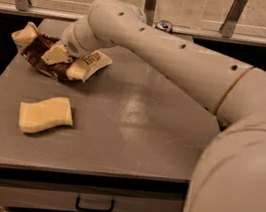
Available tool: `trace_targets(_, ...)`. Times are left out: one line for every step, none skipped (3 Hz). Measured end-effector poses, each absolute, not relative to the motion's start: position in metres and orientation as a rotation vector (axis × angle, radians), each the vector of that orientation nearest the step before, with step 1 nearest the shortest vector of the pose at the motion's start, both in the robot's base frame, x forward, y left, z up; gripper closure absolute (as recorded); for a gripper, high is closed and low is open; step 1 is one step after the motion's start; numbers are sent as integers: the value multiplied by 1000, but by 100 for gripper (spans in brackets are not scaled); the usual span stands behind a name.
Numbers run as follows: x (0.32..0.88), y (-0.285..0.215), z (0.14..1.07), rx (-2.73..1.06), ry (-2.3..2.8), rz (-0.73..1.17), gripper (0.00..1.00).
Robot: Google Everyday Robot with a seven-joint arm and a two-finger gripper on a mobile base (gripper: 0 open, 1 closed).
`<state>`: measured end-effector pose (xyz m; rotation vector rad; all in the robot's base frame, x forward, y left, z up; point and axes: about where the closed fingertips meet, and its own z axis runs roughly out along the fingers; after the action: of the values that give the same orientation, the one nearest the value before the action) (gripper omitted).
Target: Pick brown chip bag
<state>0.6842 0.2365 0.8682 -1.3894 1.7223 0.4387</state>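
Note:
The brown chip bag [36,52] lies crinkled at the far left of the grey table [135,123], with one pale yellow end at the left and one with lettering at the right. My gripper [65,62] is down on the bag's middle. It is open, with its two pale fingers [55,54] set apart on the bag and dark bag showing between them. The bag rests on the table. My white arm reaches in from the right, across the back of the table.
A plain pale yellow sponge [45,113] lies on the table's front left. A metal can [162,26] stands at the back edge, partly behind my arm. A drawer with a handle [94,204] sits below the table front. A glass rail runs behind.

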Motion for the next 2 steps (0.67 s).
trace_targets(695, 251, 858, -1408, 1721, 451, 63)
trace_targets(696, 252, 860, -1403, 1719, 455, 87)
